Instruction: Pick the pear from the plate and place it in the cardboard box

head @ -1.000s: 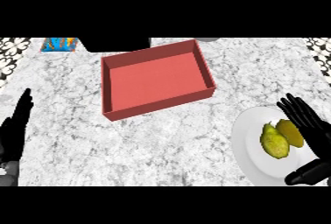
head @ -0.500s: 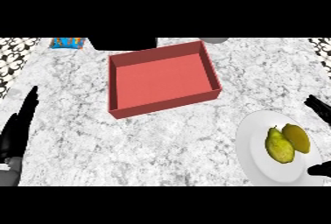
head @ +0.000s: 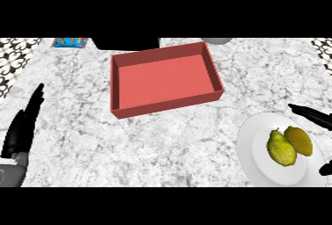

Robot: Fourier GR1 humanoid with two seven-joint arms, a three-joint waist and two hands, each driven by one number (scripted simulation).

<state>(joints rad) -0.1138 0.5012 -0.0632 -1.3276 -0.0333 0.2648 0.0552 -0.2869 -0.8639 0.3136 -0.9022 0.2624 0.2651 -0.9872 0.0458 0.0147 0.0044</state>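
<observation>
A green pear (head: 281,148) lies on a white plate (head: 259,149) at the lower right, touching a yellow fruit (head: 299,140) on its right. The red open box (head: 164,78) sits up the counter at centre, with nothing inside. My right hand (head: 312,114) shows only as straight fingers at the right edge, just beyond the plate's far rim, plus a tip near the lower right corner; it touches neither fruit. My left hand (head: 22,124) rests open, edge-on, at the far left.
A blue packet (head: 70,42) lies at the back left. A dark object (head: 127,43) stands behind the box, and a grey round thing (head: 217,40) is at the back right. Patterned tiles border both sides.
The view has shifted, so box and plate sit further right and lower. My right hand has slid toward the right edge and now shows only partly. The pear has not moved on the plate.
</observation>
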